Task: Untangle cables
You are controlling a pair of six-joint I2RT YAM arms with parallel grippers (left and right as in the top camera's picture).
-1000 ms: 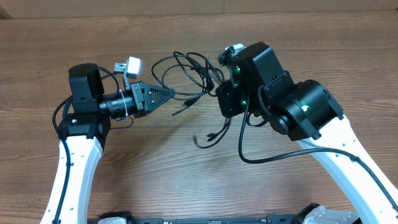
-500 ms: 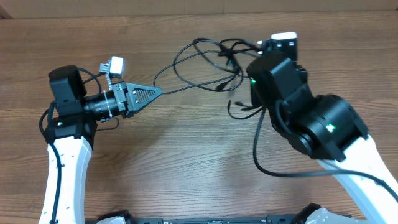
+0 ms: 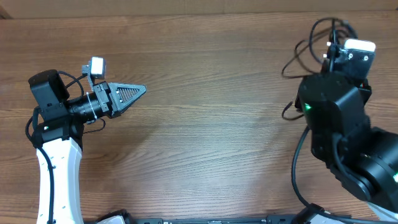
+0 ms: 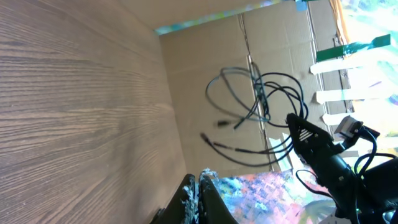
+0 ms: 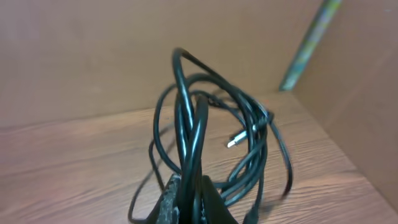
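Brown wood-grain worktop [image 3: 205, 137] spreads under two white-and-black arms. The one tangle of cables [image 5: 189, 130], thin glossy black cords in round overlapping loops, sits at about 2 o'clock in the overhead view; how many separate cords it holds cannot be told, though one small silver-tipped plug [image 5: 233, 143] shows. The right hand [image 5: 186, 190] is clamped on the bunched strands, while the left hand [image 3: 140, 91], a ribbed black wedge at 9 o'clock, has its two fingers pressed together, well apart from the cables.
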